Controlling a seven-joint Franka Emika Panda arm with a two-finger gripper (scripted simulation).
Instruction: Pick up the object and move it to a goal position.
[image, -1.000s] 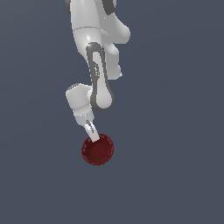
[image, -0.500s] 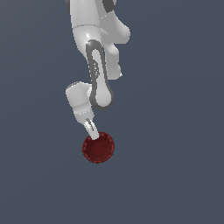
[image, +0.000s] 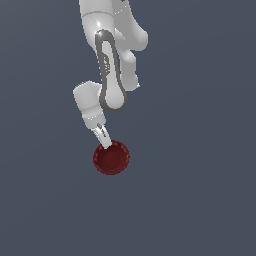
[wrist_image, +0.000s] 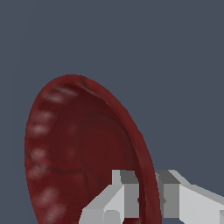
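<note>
Dark red bowl (wrist_image: 78, 153) has its rim pinched by the end effector (wrist_image: 146, 197).

Flat, even render light — sharp, shadowless.

Arm base: cut off by the exterior view's upper edge.
Bowl (wrist_image: 83, 157): its lower part runs off the wrist view's edge.
Gripper (wrist_image: 148, 197): fingers cropped at that same edge; in the exterior view only one finger (image: 104, 137) shows clearly.
Desk edges: none visible.

Claw (wrist_image: 148, 199) straddles bowl (image: 111, 158) rim; one finger inside, one outside.
</note>
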